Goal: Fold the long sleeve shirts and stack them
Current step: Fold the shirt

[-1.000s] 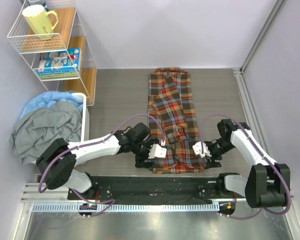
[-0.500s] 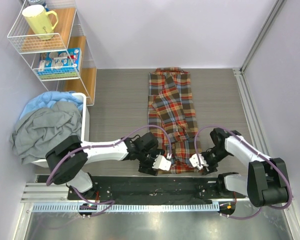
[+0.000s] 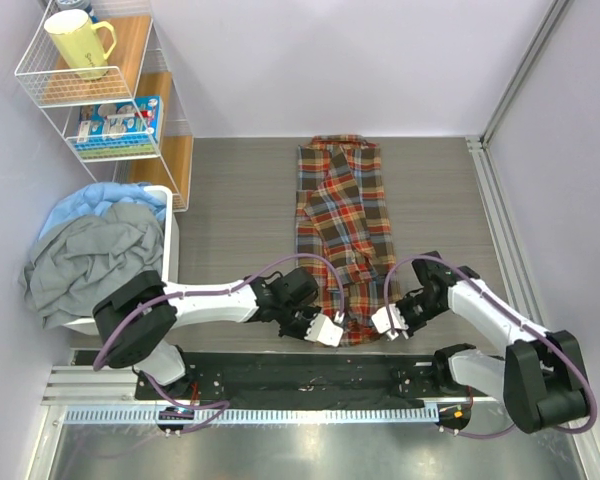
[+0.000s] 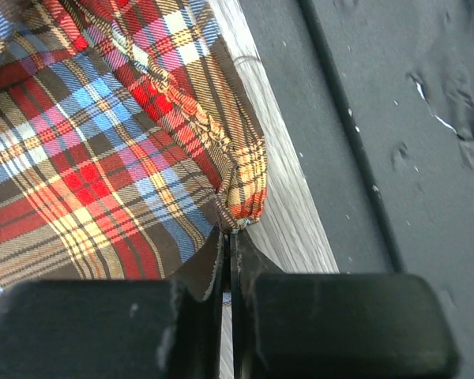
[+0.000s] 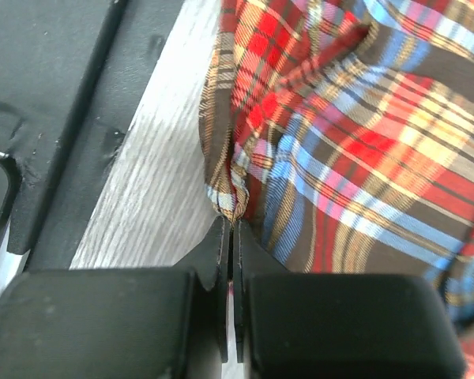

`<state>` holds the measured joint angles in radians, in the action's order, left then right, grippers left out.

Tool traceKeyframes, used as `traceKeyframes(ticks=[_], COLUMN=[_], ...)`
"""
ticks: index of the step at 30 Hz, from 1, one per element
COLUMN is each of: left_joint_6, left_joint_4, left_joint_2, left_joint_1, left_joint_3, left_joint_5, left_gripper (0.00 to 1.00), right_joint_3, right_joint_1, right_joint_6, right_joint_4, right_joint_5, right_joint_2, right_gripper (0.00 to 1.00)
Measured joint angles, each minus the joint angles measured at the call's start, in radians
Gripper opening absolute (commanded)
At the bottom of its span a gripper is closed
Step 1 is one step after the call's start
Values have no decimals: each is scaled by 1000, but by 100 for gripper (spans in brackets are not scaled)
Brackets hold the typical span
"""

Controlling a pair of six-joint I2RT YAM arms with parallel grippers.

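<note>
Top external: left tool [image 3: 322, 334], right tool [image 3: 388, 327] tight on shirt [image 3: 342, 225] hem corners

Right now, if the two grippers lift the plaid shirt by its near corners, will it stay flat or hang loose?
Probably floppy: the plaid shirt bunches into wrinkles where the left gripper and right gripper pinch it. It would likely sag between them. Such thin pinches may slip.

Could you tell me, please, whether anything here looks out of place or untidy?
Nothing looks damaged. The plaid shirt lies in a long strip, its near corners bunched where the left pincer and right pincer pinch them. At the left, grey cloth spills over the white bin.
</note>
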<state>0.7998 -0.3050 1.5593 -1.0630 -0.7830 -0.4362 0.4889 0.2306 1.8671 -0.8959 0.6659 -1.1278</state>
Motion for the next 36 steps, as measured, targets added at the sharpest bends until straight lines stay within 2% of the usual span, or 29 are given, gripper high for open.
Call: traceKeyframes(ticks=[9, 19, 28, 32, 36], left_joint_6=[-31, -84, -95, -116, -119], left_joint_4=[-82, -93, -105, -144, -163], left_joint_2=[-105, -104, -86, -22, 70], left_joint_1=[15, 128, 183, 255, 360], left_joint_3=[3, -21, -83, -204, -377], left_joint_5=[-31, -78, -104, -138, -157], left_gripper=[0, 0, 0, 0, 0], right_joint_3=[21, 116, 183, 270, 424], right_joint_1=[25, 25, 24, 7, -42], right_joint_6=[-119, -256, -325, -360, -387], right_joint_4=[-54, -5, 37, 61, 98], right_joint_5=[11, 18, 21, 35, 53], right_joint_2=[191, 107, 35, -36, -190], right_gripper=[1, 1, 1, 1, 1])
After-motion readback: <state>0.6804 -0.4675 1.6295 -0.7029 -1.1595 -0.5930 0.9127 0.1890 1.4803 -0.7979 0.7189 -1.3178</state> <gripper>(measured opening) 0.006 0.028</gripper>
